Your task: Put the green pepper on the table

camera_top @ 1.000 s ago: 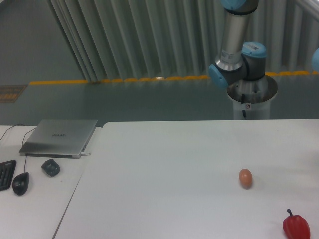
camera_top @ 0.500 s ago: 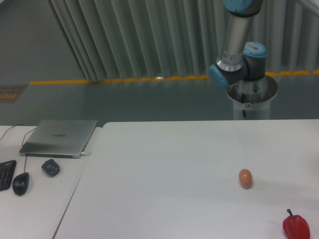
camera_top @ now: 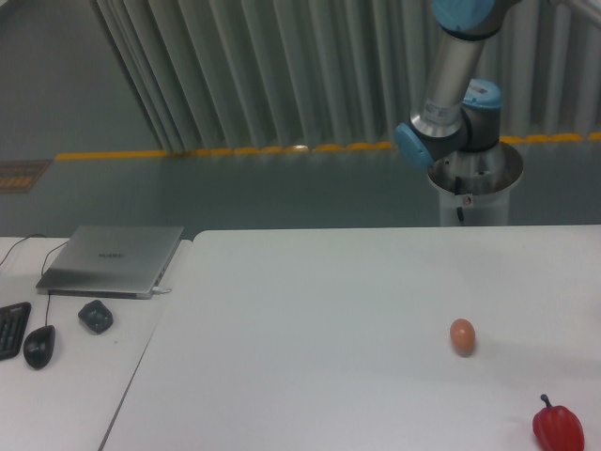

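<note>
The green pepper is out of view. The large white table (camera_top: 310,319) fills the lower part of the picture. Behind its far right edge stands the arm's base and lower links (camera_top: 457,122), silver with blue joint caps, rising out of the top of the frame. The gripper itself is out of view past the right edge of the picture.
A brown egg (camera_top: 462,335) lies on the table at the right. A red pepper (camera_top: 558,427) with a dark stem sits at the front right corner. On a smaller desk at left are a closed laptop (camera_top: 113,258), a mouse (camera_top: 38,346), a small dark object (camera_top: 95,316) and a keyboard edge (camera_top: 11,329).
The arm's upper link has tilted to the right at the top of the frame. The egg and red pepper have not moved.
</note>
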You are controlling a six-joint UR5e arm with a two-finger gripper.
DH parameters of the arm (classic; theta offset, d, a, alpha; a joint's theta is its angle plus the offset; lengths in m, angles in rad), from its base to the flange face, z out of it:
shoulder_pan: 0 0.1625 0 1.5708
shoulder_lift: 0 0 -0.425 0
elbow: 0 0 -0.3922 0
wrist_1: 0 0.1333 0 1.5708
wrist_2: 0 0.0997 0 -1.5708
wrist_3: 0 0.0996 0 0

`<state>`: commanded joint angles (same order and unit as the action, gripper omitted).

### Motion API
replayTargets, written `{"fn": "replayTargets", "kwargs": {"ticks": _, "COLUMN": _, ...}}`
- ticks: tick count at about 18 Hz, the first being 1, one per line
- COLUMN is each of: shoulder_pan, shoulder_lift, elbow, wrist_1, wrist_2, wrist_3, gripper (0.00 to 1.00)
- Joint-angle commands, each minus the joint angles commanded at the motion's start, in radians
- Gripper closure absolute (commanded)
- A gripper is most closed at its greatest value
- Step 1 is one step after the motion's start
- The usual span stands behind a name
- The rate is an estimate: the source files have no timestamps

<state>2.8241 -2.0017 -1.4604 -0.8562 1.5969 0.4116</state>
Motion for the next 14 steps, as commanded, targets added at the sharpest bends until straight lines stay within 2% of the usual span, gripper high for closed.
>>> {"fn": "replayTargets", "kwargs": {"ticks": 3, "shoulder_pan": -0.021, "shoulder_lift": -0.049, "elbow": 0.047, "wrist_1": 0.049, "wrist_2": -0.002, "wrist_3": -0.111, "gripper": 0.0}}
{"fn": "replayTargets", "kwargs": {"ticks": 7, "shoulder_pan": -0.022, "shoulder_lift": -0.109, "elbow": 0.127, "wrist_1": 0.054, "wrist_2": 0.0, "wrist_3": -0.198, "gripper": 0.0}}
{"fn": "replayTargets", "kwargs": {"ticks": 14, "shoulder_pan": -0.009, "shoulder_lift": -0.161, "elbow": 0.138, "wrist_1": 0.054, "wrist_2": 0.003, "wrist_3": -0.249, "gripper": 0.0}}
